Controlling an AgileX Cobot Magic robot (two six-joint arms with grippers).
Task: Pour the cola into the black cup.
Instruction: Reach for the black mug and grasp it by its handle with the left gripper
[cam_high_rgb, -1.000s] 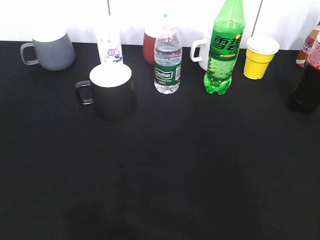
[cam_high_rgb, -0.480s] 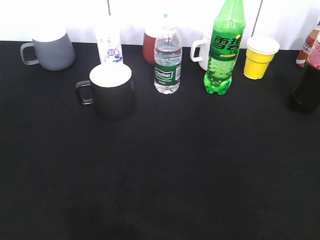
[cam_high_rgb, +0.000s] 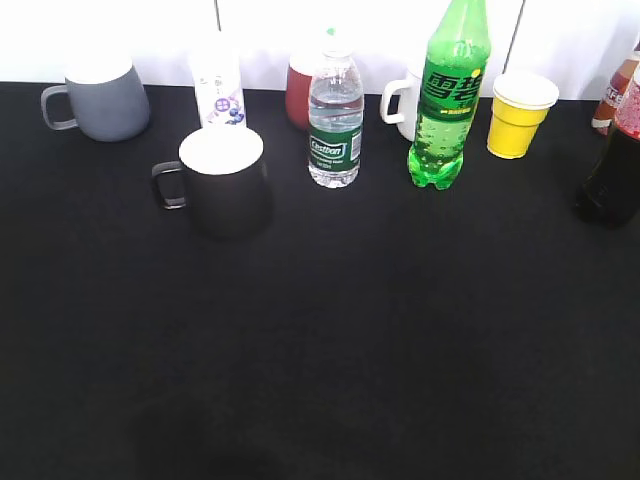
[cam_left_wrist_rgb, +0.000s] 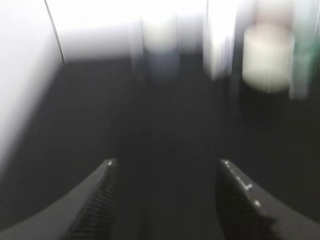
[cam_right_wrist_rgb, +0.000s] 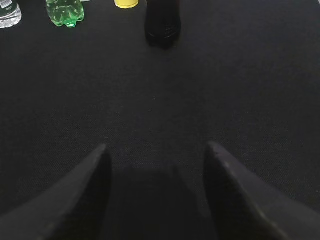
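The cola bottle (cam_high_rgb: 612, 175) stands at the far right edge of the exterior view, dark below a red label, partly cut off. Its dark base shows at the top of the right wrist view (cam_right_wrist_rgb: 162, 25). The black cup (cam_high_rgb: 224, 183) with white inside stands left of centre, handle to the left; it appears blurred in the left wrist view (cam_left_wrist_rgb: 267, 65). My left gripper (cam_left_wrist_rgb: 167, 165) is open and empty over the black cloth. My right gripper (cam_right_wrist_rgb: 157, 147) is open and empty, well short of the cola. Neither gripper shows in the exterior view.
Along the back stand a grey mug (cam_high_rgb: 100, 100), a white carton (cam_high_rgb: 218, 90), a dark red mug (cam_high_rgb: 298, 95), a small water bottle (cam_high_rgb: 334, 120), a white mug (cam_high_rgb: 402, 102), a green soda bottle (cam_high_rgb: 446, 95) and a yellow cup (cam_high_rgb: 518, 115). Black cloth (cam_high_rgb: 330, 340) covers the table.
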